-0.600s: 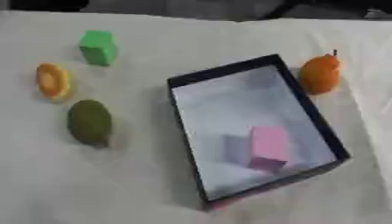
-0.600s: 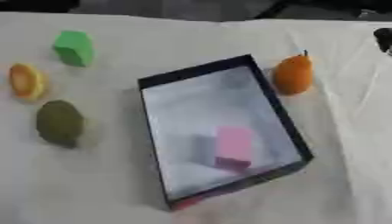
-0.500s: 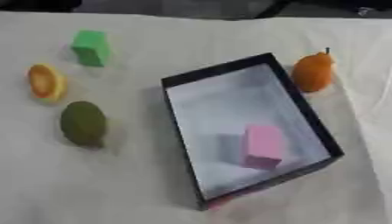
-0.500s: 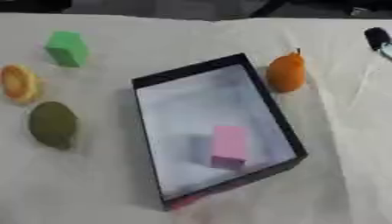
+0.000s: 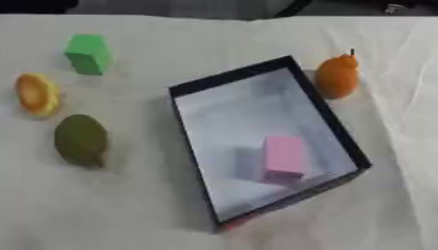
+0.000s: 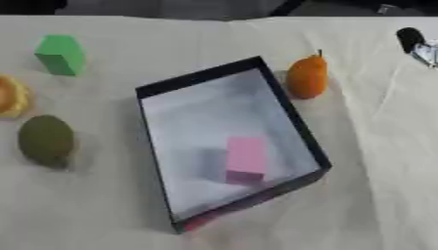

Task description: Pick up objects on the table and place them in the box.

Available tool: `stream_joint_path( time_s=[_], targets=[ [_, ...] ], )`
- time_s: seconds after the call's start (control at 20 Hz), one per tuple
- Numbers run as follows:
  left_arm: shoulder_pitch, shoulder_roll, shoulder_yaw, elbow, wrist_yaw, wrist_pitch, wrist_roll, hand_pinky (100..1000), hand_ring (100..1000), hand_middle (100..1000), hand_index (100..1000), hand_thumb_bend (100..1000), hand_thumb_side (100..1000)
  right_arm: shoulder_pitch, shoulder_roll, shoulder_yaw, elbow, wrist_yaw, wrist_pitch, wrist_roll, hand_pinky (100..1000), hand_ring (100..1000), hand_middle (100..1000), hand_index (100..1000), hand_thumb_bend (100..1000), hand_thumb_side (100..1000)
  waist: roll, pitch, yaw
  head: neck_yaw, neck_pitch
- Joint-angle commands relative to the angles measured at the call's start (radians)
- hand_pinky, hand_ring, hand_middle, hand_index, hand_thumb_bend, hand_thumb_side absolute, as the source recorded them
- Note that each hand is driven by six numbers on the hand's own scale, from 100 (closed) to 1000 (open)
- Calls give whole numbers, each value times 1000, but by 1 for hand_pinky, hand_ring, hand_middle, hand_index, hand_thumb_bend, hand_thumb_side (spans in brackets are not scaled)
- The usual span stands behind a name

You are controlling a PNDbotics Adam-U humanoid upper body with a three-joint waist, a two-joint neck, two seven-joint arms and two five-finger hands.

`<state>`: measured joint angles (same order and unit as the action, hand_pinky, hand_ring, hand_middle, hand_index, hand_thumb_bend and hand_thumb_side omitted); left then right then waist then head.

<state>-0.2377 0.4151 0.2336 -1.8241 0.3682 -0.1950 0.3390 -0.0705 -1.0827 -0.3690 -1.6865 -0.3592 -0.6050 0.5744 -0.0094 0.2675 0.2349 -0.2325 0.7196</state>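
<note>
Far left: an orange slice (image 5: 37,94) lies on the cloth (image 5: 171,39), with a green block (image 5: 88,53) beyond it and an olive-green fruit (image 5: 81,140) nearer the camera, all three apart from one another. Centre: a dark box (image 5: 190,88) sits askew, pale inside, with a pink block (image 5: 284,157) lying in its near half. Right: an orange pear (image 5: 337,76), stalk up, stands just beside the box's far right wall. Far right edge, right eye view: part of the right hand (image 6: 414,43) enters; finger posture cannot be told.

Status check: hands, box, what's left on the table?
Right hand just entering at far right edge, fingers unclear; left unseen. Pink block in box. Four items outside. Nothing blocking.
</note>
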Motion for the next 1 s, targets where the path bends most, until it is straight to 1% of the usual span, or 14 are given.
stream_joint_path(
  time_s=[0.05,0.2,0.4,0.65,0.85,0.9,0.95,1.0],
  targets=[
    [-4,36,8,-10,-5,2,1,712,823,761,853,175,734,-11,-25,-13,-3,-1,-52,58,879,956,900,981,100,100,-11,-34,0,0,-5],
    [-6,35,7,-11,-5,2,0,712,823,761,853,175,733,-25,-28,5,-1,13,-61,76,881,958,902,981,100,100,-11,-34,3,-4,-8],
    [-10,34,3,-13,-4,2,-2,712,824,762,853,175,732,-58,-27,53,28,73,-88,113,884,961,906,984,100,100,-10,-34,11,-15,-12],
    [-16,32,-1,-14,-2,2,-5,712,824,762,853,175,731,-115,-18,116,105,212,-155,158,890,964,912,980,100,105,-8,-34,25,-25,-19],
    [-20,30,-4,-14,0,3,-8,711,824,762,853,175,731,-150,-6,153,176,315,-197,153,890,963,911,978,120,140,-8,-34,32,-30,-22],
    [-21,30,-4,-14,0,3,-9,711,824,762,853,175,731,-156,-4,160,191,336,-205,149,890,963,911,978,134,124,-8,-34,32,-30,-23],
    [-21,30,-5,-13,1,3,-9,711,824,762,854,175,732,-162,-2,166,205,355,-213,144,891,963,912,978,134,149,-8,-33,33,-30,-24],
    [-22,30,-6,-13,1,3,-10,711,824,762,853,175,732,-167,-1,173,217,373,-220,140,891,963,912,978,143,155,-8,-33,34,-31,-25]
  ],
)
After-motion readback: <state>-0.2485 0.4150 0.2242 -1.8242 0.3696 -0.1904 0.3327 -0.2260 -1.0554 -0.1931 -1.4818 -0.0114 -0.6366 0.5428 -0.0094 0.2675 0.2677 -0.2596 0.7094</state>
